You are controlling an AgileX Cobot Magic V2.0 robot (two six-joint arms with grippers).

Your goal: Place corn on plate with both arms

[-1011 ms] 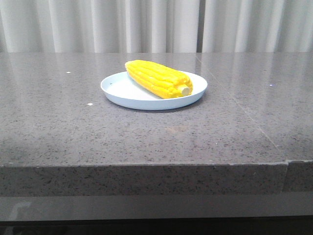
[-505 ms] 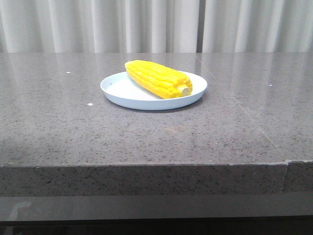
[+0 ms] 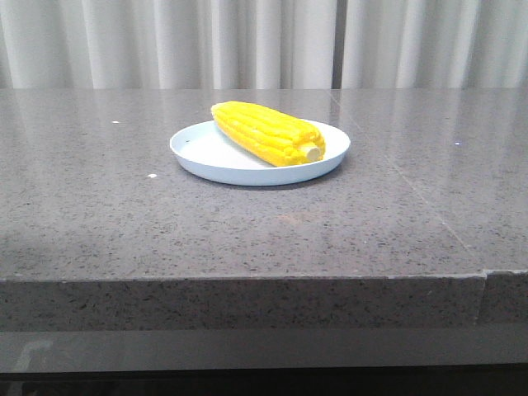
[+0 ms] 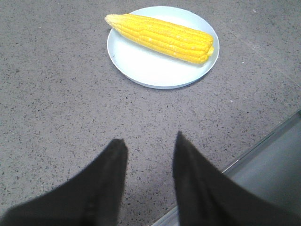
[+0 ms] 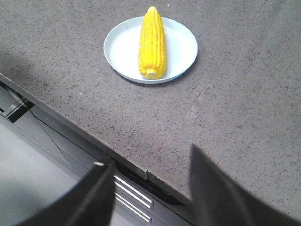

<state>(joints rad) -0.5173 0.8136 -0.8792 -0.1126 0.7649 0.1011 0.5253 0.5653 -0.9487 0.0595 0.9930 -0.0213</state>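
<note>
The yellow corn [image 3: 268, 132] lies on the pale blue-white plate [image 3: 206, 155] in the middle of the grey stone table, its pale stub end toward the front right. Both wrist views show the same pair: corn [image 4: 162, 37] on plate [image 4: 141, 70], and corn [image 5: 152, 42] on plate [image 5: 120, 52]. My left gripper [image 4: 149, 143] is open and holds nothing, hovering over the table near its front edge, well short of the plate. My right gripper [image 5: 150, 157] is open too, above the table's front edge. Neither gripper appears in the front view.
The speckled grey table [image 3: 99, 214] runs wide around the plate, with a seam [image 3: 483, 274] at its front right edge. White curtains [image 3: 247, 41] hang behind. Below the front edge a lower grey surface with metal rails [image 5: 134, 193] shows.
</note>
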